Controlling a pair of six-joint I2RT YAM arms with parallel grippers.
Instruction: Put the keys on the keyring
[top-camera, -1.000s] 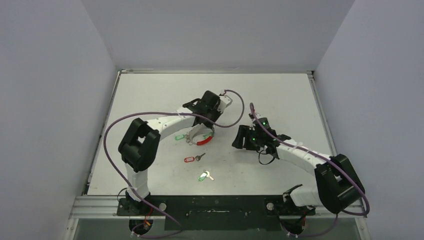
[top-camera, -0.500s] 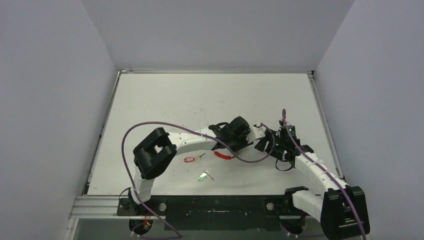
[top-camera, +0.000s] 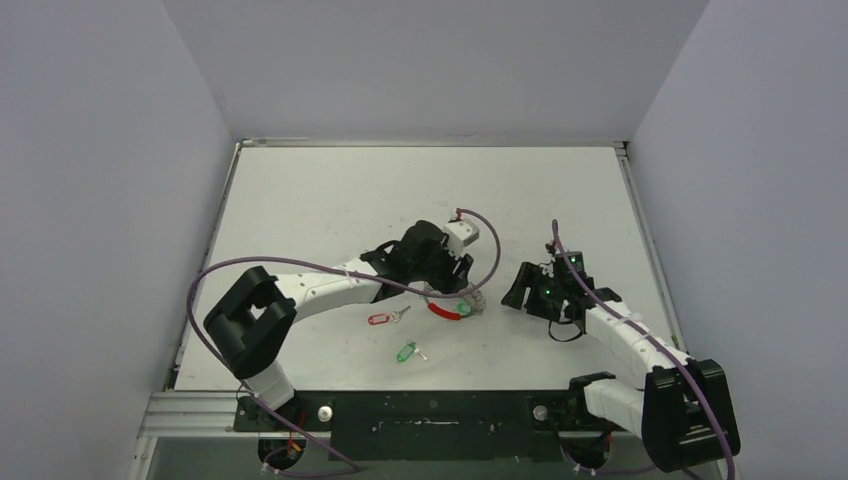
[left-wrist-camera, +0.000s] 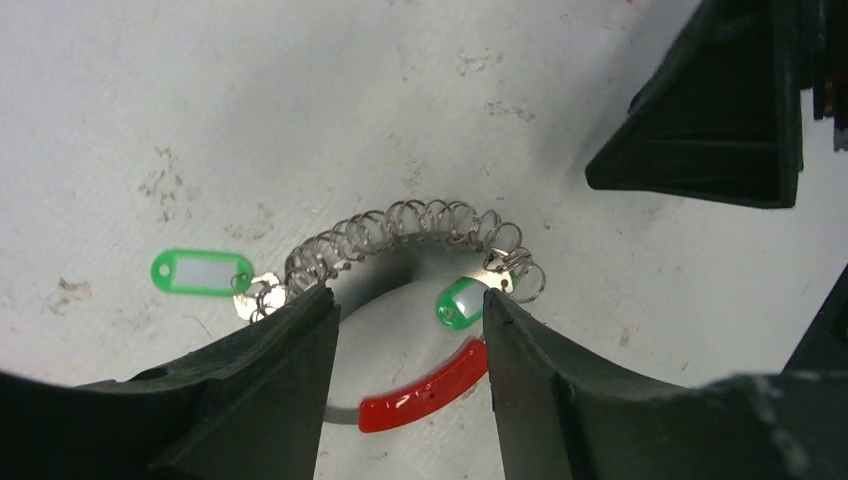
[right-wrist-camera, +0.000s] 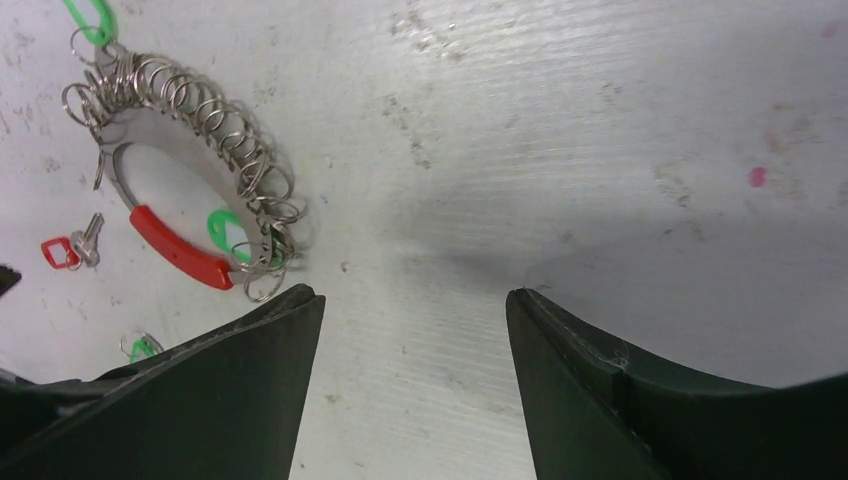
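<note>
The keyring (left-wrist-camera: 425, 217) lies flat on the table, its red arc (left-wrist-camera: 425, 385) toward the camera and its fringe of silvery loops behind. Two green-tagged keys hang on it, one (left-wrist-camera: 200, 271) at the left end and one (left-wrist-camera: 461, 301) at the right. My left gripper (left-wrist-camera: 408, 300) hovers open astride the ring and holds nothing. In the top view the keyring (top-camera: 447, 310) sits just under the left gripper (top-camera: 452, 287). A red-tagged key (top-camera: 381, 319) and a green-tagged key (top-camera: 407, 351) lie loose nearer the front. My right gripper (right-wrist-camera: 415, 295) is open and empty, right of the keyring (right-wrist-camera: 190, 160).
White scuffed table (top-camera: 330, 200) with grey walls on three sides. The right gripper (top-camera: 517, 291) sits a short way right of the ring. The left arm's purple cable (top-camera: 480, 270) loops over the ring area.
The left gripper carried the keyring right and toward the front, then opened and let it go. It has drawn back slightly left. The right gripper shifted right.
</note>
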